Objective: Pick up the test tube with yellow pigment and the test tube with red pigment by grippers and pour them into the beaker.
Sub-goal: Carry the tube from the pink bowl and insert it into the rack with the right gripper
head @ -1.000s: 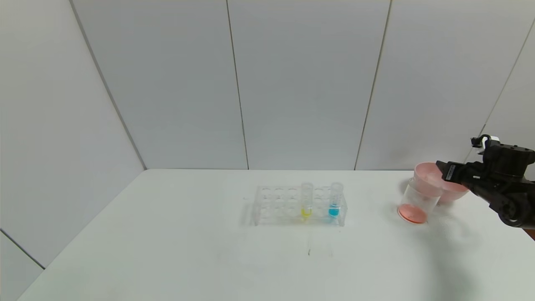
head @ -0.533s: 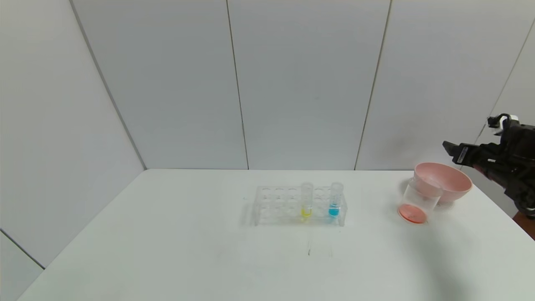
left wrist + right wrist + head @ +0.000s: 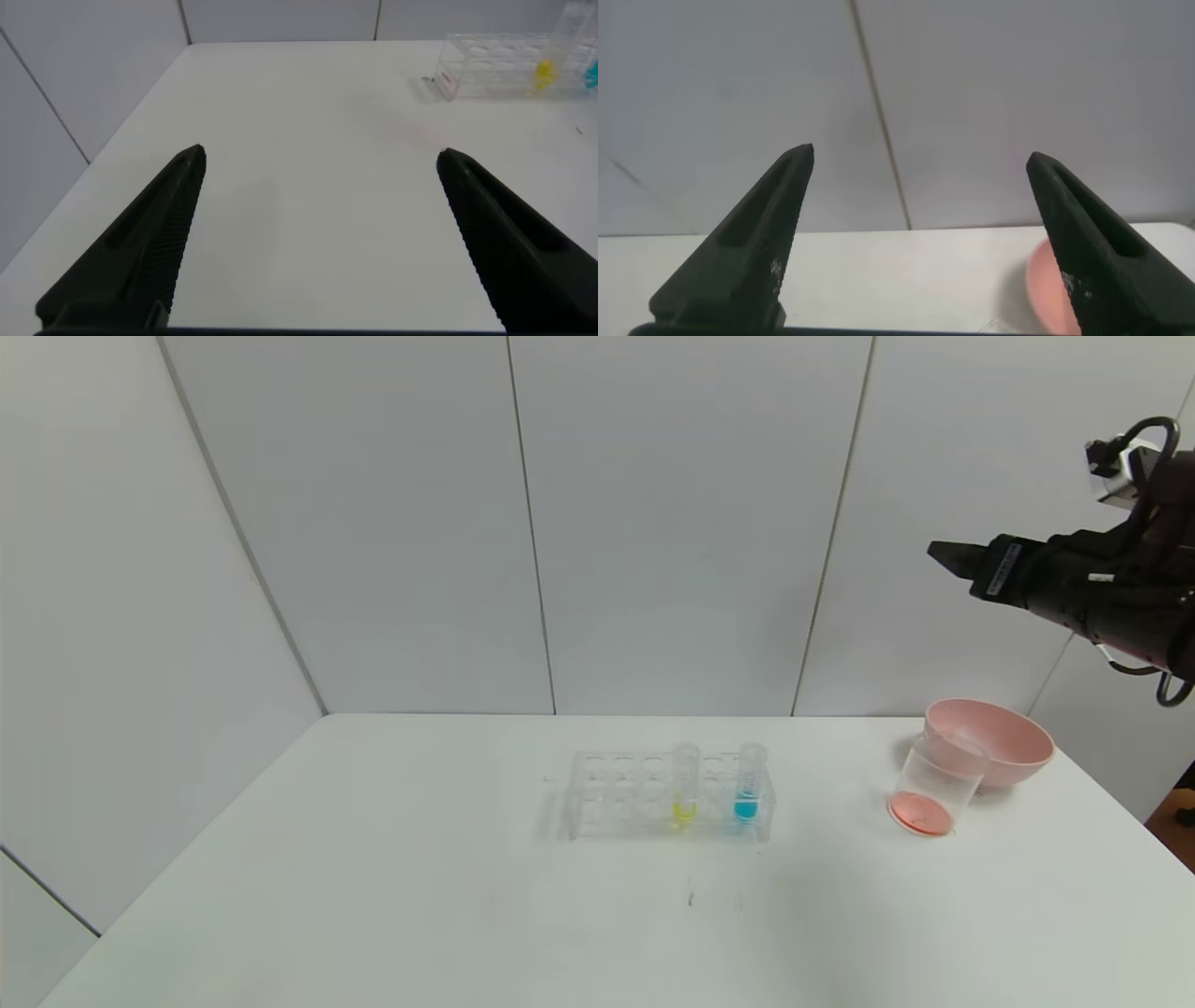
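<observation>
Head view cuts off left claw, fingers spread.

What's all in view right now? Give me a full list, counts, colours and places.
rack: 1, clear, table centre.
test tube with yellow pigment: 1, upright in the rack.
tube with blue liquid: 1, in the rack, right of the yellow one.
beaker: 1, clear, orange-red liquid at its bottom, upright in front of the bowl.
bowl: 1, pink, table's far right.
table: 1, white.
right gripper: open, empty, raised above the bowl.
left gripper: open, empty, over the table's left part.
</observation>
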